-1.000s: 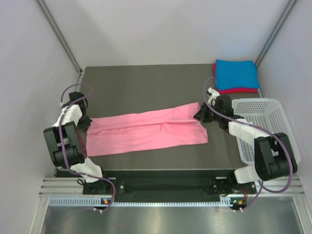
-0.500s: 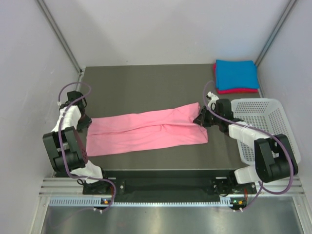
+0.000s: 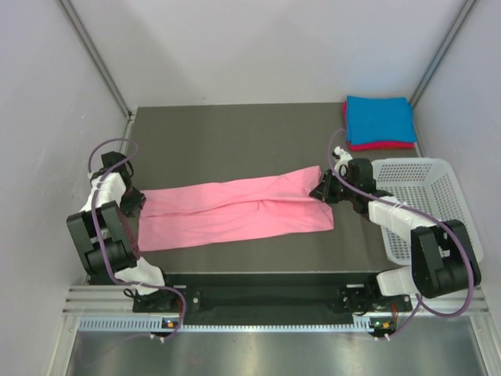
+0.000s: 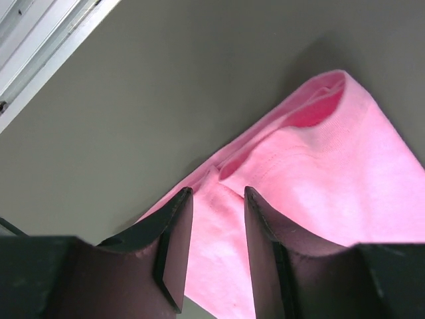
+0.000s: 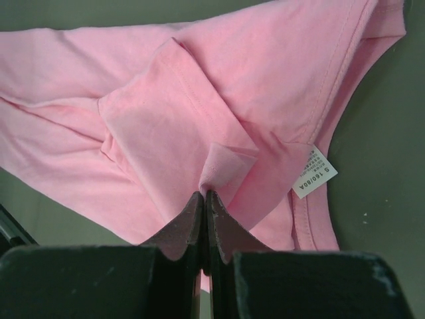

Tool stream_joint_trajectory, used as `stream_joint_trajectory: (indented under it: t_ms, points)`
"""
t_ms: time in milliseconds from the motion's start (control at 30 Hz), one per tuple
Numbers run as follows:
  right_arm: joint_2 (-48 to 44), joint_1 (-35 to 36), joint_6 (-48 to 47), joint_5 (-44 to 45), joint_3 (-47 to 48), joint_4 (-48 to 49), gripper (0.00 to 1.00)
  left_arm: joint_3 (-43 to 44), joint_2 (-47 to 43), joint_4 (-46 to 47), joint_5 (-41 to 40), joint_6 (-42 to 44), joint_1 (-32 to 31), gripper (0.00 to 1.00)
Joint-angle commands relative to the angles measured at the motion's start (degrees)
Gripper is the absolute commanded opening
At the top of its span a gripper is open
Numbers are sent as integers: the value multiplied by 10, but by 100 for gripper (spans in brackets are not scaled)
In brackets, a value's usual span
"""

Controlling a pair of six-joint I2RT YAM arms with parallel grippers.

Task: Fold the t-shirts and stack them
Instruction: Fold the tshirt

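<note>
Right wrist: right end effector (image 5: 204, 194) pinches pink t-shirt (image 5: 166, 80) for folding; left wrist: left end effector (image 4: 216, 194) partly open, apparently over its hem.

The left arm bends back along the left edge of the table (image 3: 235, 133), the left gripper (image 4: 216, 193) low with jaws parted. The right arm reaches in from the right edge, the right gripper (image 5: 204, 194) pinching the pink t-shirt (image 5: 219, 86).

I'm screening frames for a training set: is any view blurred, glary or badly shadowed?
Top external: evenly lit and sharp, no glare on the pink t-shirt. Left wrist: the left pincer is dark, the cloth washed pale beside it. Right wrist: crisp; stitching and size label show, the right pincer underexposed.
</note>
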Motion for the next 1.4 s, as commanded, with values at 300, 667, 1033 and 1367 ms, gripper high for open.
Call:
stream_joint_trajectory:
  t_ms: [300,667,1033,1367]
  points:
    - [-22,12,22,-16,-9,25,0,-17,-43,20,64,-86,34,43]
    - [-19,13,33,-24,-9,32,0,-40,-11,43,57,-115,34,40]
    - [-17,15,28,-14,-1,26,0,-36,18,56,68,-121,34,36]
    - [-22,17,22,-4,3,16,0,13,2,18,48,-140,35,33]
